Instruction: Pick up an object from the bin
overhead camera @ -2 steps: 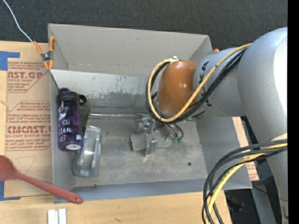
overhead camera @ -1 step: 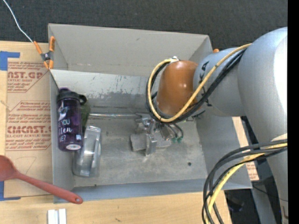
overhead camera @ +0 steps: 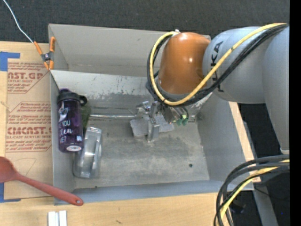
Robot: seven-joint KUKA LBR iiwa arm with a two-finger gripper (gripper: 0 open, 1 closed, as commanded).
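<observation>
Camera view, one item per clause. Gripper (overhead camera: pixel 150 132): metal, hanging low over the middle of the bin floor, slightly toward the far wall; whether it stands open or closed cannot be told. Small green part (overhead camera: pixel 181 120) on the gripper body, to its right. Flat grey piece (overhead camera: pixel 138 127): just left of the gripper tip; whether it belongs to the gripper or lies loose cannot be told. Thin pale rod or streak (overhead camera: pixel 110 116): runs level across the floor from the gripper's left toward the bottle; which of the two it is cannot be told. Orange cover (overhead camera: pixel 183 65): rounded, above the gripper, hiding part of the far wall. Yellow and black cables (overhead camera: pixel 157 86): looped round the cover. Arm (overhead camera: pixel 254 65): pale grey, entering from the right over the bin's right rim. Bin (overhead camera: pixel 141 182): grey metal, scuffed floor, mostly bare about the gripper. Dark purple bottle (overhead camera: pixel 69 121): white lettering, black cap toward the far wall, lying lengthwise along the left wall, well apart from the gripper. Clear plastic object (overhead camera: pixel 89 153): lumpy, glinting, just beside the bottle's lower end on its right, in the near left corner. Worktop (overhead camera: pixel 155 208): pale wood, along the bin's near side. Red spoon (overhead camera: pixel 40 185): long-handled, outside the bin at its near left corner. Dark ground (overhead camera: pixel 117 4): beyond the far wall.
</observation>
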